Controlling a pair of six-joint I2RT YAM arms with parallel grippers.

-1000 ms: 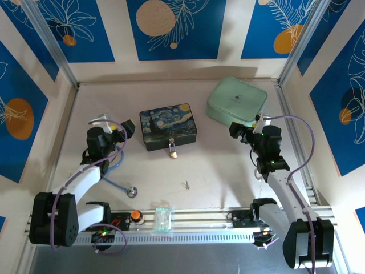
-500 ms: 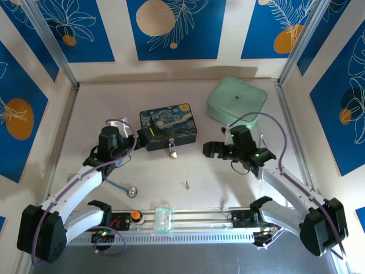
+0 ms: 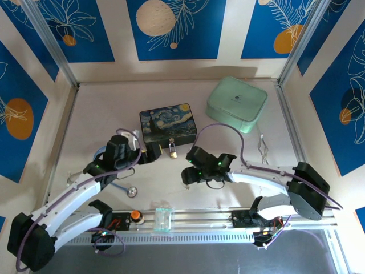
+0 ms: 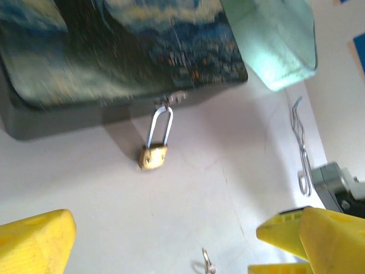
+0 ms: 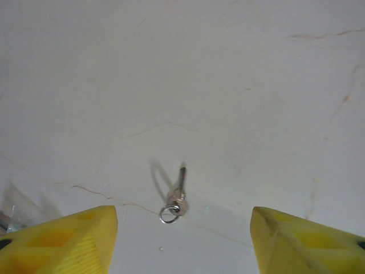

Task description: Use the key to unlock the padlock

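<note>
Key (image 5: 177, 197): found lying flat on the pale, faintly cracked tabletop (image 5: 256, 85), in the open patch on the near side of the tin, directly below the right gripper (image 5: 182, 237). In the right wrist view its long axis is set almost upright, leaning slightly right. The thin shank is pointed away from the camera; the bow and its small wire ring are turned toward it. The metal is silvery-grey and dull, and a short shadow is cast to its left.

Right gripper: the yellow, wedge-shaped fingers (image 5: 68, 240) are held apart, one on either side of the key. Neither is seen in contact with it.

Padlock (image 4: 154, 155): a blocky brass-gold body, laid on the table just in front of the tin. Its thin silver shackle (image 4: 161, 123) is hooked through the small clasp (image 4: 174, 97) of the dark blue painted tin (image 4: 114, 57). The long axis is run from the clasp toward the near edge, slightly tilted, with the body end nearest the arms.

Left gripper (image 4: 165, 242): the jaws are spread wide with nothing between them. The padlock is ahead of them, untouched.

Also noted: a smooth mint-green case with rounded corners (image 3: 236, 104), and silver tweezers (image 3: 263, 149) at the right, well apart from the key.
</note>
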